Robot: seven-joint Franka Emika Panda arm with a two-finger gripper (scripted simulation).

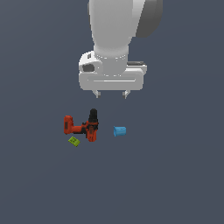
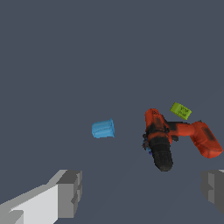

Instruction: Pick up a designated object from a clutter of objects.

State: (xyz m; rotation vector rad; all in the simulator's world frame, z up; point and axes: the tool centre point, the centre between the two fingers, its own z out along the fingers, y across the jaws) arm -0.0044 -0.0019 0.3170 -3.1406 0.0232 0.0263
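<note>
Count: one light-blue cylinder (image 1: 120, 131), one red-and-black power drill (image 1: 83, 126), one flat yellow-green block (image 1: 74, 141). Three loose items total on the counter (image 1: 175, 175), no duplicates of any kind. One arm in view with one claw (image 1: 111, 93), two fingers.

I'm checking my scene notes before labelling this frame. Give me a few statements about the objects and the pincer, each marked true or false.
1. The pincer holds the light-blue cylinder. False: it hangs open above it, holding nothing.
2. The light-blue cylinder lies apart from the power drill. True.
3. The yellow-green block sits on top of the drill. False: it lies on the floor beside the drill.
4. In the exterior view the cylinder is to the drill's right. True.
5. The drill is blue and white. False: it is red and black.
</note>
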